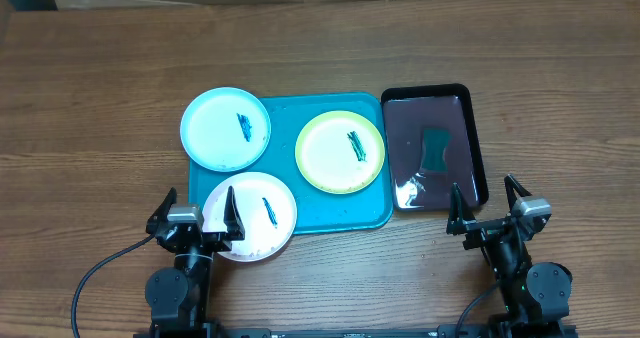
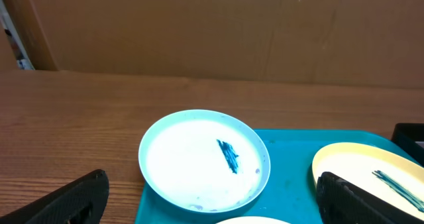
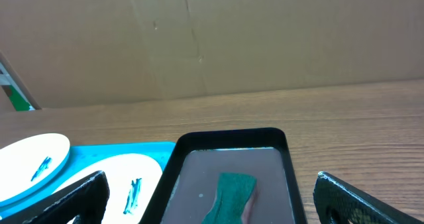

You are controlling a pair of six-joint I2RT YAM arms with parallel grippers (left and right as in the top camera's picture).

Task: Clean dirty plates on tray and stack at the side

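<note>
Three dirty plates lie on the turquoise tray (image 1: 345, 213), each with a dark teal smear. The light blue plate (image 1: 225, 128) overhangs the tray's back left corner. At the right of the tray rests the yellow-green plate (image 1: 340, 151), and the white one (image 1: 250, 216) overhangs the front left. My left gripper (image 1: 198, 218) stands open at the white plate's near edge, holding nothing. In the left wrist view the blue plate (image 2: 199, 161) lies ahead of that gripper (image 2: 211, 179). My right gripper (image 1: 487, 213) is open in front of the black tray, empty.
A glossy black tray (image 1: 478, 148) with a green sponge (image 1: 436, 148) stands right of the turquoise tray. In the right wrist view the sponge (image 3: 232, 194) lies straight ahead of the right gripper (image 3: 212, 181). Brown cardboard walls the table's far edge.
</note>
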